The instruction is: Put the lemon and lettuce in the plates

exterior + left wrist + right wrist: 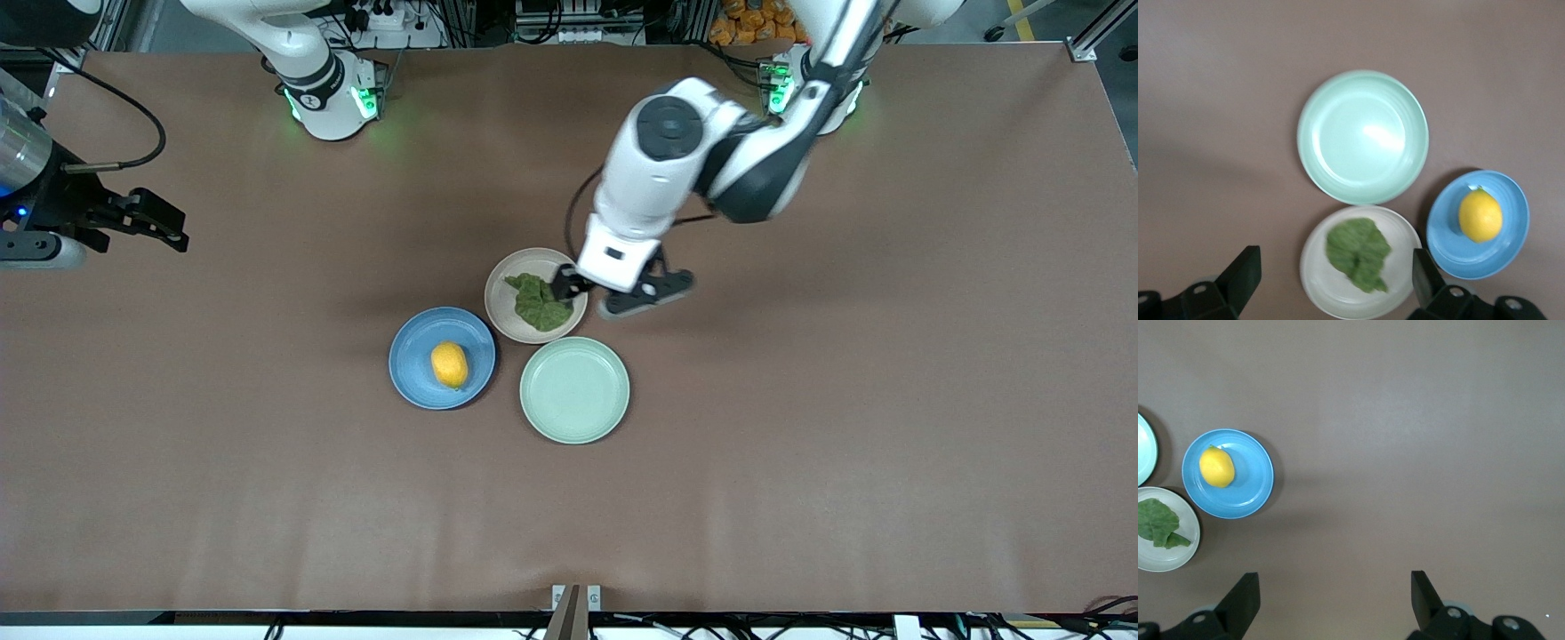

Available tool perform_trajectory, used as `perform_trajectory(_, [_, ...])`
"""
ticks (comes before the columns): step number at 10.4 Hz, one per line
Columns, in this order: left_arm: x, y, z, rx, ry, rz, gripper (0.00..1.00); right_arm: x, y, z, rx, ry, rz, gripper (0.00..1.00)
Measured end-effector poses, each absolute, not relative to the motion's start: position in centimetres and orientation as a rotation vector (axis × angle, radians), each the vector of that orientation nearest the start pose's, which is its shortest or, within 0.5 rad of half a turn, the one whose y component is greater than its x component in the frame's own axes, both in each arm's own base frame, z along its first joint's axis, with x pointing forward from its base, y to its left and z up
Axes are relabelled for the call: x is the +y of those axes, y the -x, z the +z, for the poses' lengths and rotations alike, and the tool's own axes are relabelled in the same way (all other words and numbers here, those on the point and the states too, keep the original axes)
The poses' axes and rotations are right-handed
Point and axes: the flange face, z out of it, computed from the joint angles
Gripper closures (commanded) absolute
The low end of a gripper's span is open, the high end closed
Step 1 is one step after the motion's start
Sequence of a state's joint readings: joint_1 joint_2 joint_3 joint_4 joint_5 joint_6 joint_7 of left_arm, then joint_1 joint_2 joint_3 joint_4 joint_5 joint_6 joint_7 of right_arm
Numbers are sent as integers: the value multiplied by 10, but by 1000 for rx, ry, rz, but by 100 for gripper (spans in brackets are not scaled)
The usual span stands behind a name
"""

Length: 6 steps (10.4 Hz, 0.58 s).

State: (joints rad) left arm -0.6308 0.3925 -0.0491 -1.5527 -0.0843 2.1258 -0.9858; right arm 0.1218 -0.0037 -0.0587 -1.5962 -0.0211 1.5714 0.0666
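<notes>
So, the brown surface (800, 400) carries three plates bunched together mid-table. The lemon (450, 364) lies in the blue plate (411, 351), the lettuce (540, 302) in the beige plate (502, 307), with a mint-green plate (574, 389) nearest the front camera. The left hand (613, 298) hovers spread wide over the beige plate's rim, and the right hand (164, 222) waits, parted, at its own end.

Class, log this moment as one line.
lemon: in blue plate | lettuce: in beige plate | left claw: open, over it | right claw: open, waiting
</notes>
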Motion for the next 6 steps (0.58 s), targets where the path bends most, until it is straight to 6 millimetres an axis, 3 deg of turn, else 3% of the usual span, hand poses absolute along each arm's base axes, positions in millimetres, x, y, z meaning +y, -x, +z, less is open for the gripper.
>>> perform_trajectory(3, [-352, -576, 475, -494, 3281, -105, 0, 29, -549, 613, 12, 3166, 22, 0])
perform_trajectory(6, [-285, -601, 490, -375, 3279, -104, 0, 26, -549, 612, 21, 3167, 22, 0])
